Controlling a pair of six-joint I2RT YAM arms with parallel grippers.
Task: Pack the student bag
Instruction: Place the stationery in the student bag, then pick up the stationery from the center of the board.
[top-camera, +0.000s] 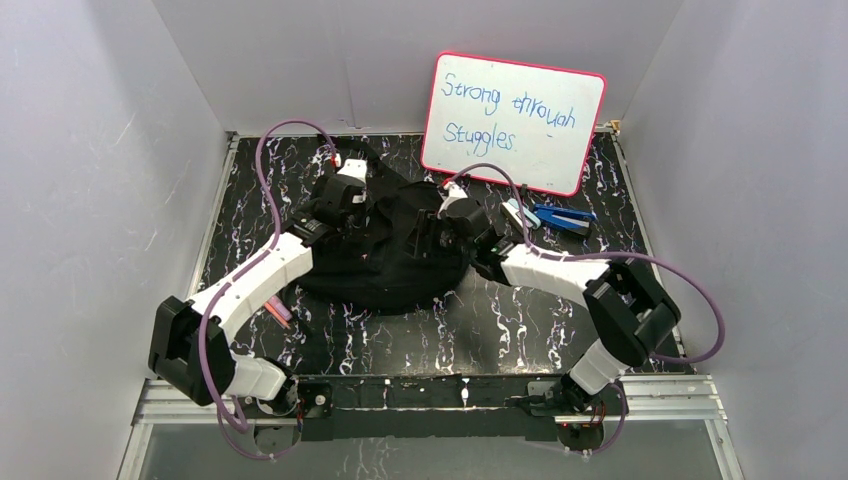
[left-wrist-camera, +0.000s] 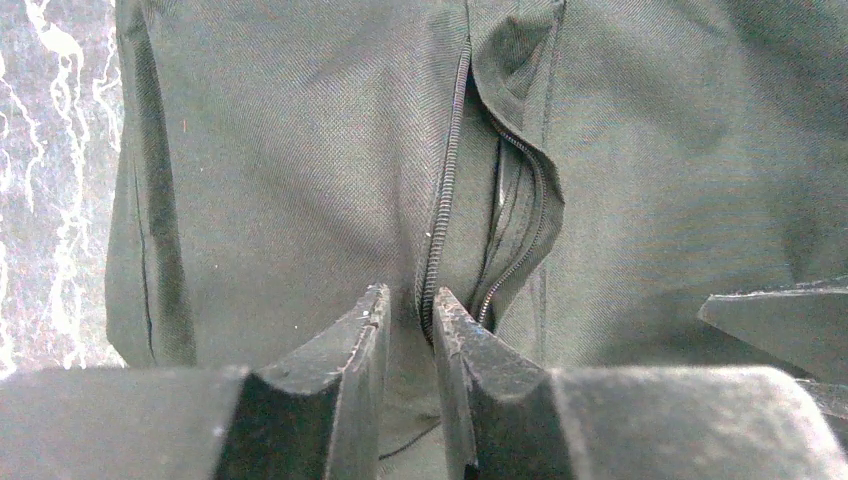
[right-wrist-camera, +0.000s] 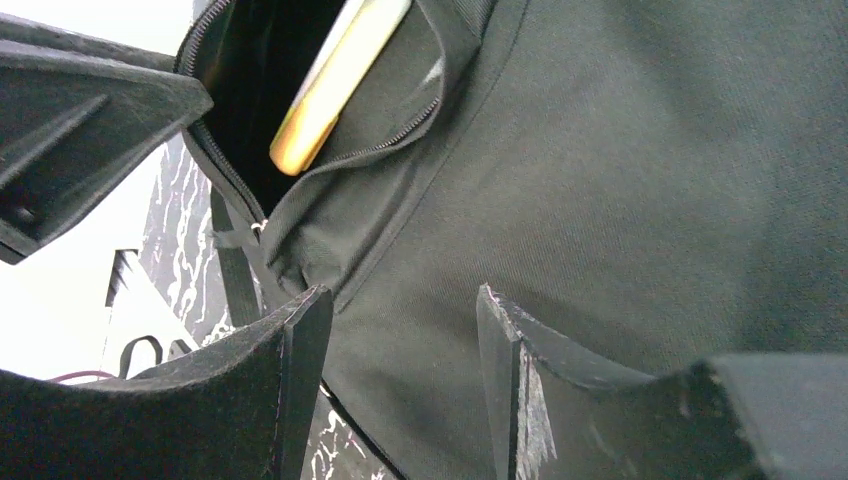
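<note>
The student bag (top-camera: 400, 265), soft black fabric, lies in the middle of the marbled table with both grippers over it. My left gripper (left-wrist-camera: 410, 305) hovers low over its zip (left-wrist-camera: 445, 190). The jaws stand a narrow gap apart with only bag fabric showing between them. The zip opening gapes just beyond the right fingertip. My right gripper (right-wrist-camera: 400, 300) is partly open over plain bag fabric (right-wrist-camera: 620, 180), holding nothing. Beyond it an open pocket shows a pale yellow flat thing (right-wrist-camera: 335, 85) inside. From above, the left gripper (top-camera: 362, 205) and right gripper (top-camera: 432, 232) face each other across the bag.
A pink-framed whiteboard (top-camera: 512, 120) with blue writing leans on the back wall. A blue tool (top-camera: 562, 217) and a small white-blue item (top-camera: 514, 212) lie right of the bag. Pink pens (top-camera: 278, 312) lie by the left arm. White walls close in three sides.
</note>
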